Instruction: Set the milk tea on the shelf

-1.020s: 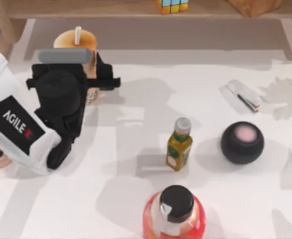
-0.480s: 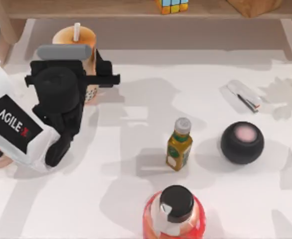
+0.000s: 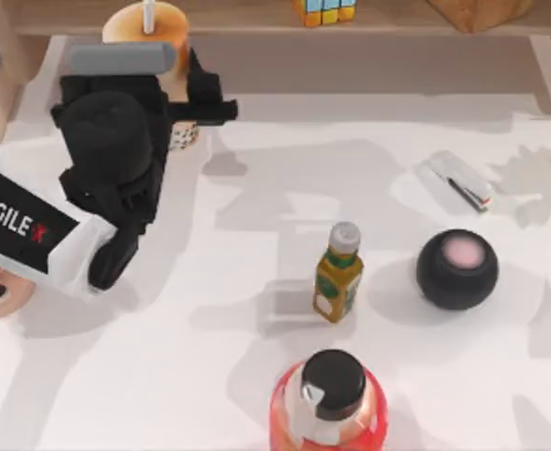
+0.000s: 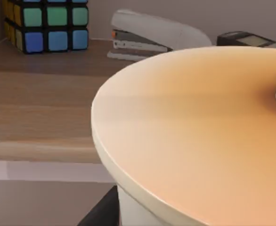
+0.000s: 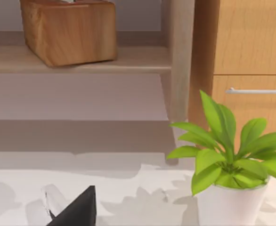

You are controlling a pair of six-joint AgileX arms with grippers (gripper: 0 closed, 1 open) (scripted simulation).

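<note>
One milk tea (image 3: 148, 21), one shelf (image 3: 247, 17), two bottles: yellow-green bottle (image 3: 338, 273), red bottle (image 3: 329, 399). One black ball (image 3: 457, 269), two staplers (image 3: 461, 180), one Rubik's cube (image 4: 47, 23). "AGILEX" on left arm. Left gripper (image 3: 177, 111) jaws clamped on milk tea, now farther back at shelf's front edge, left end. Right gripper state: cannot tell.

matt grainy wooden shelf (image 3: 238, 17), smooth satin peach lid on milk tea (image 4: 199, 127), glossy red plastic bottle (image 3: 328, 413), smooth white counter (image 3: 210, 376), matt black hand (image 3: 177, 103)
</note>
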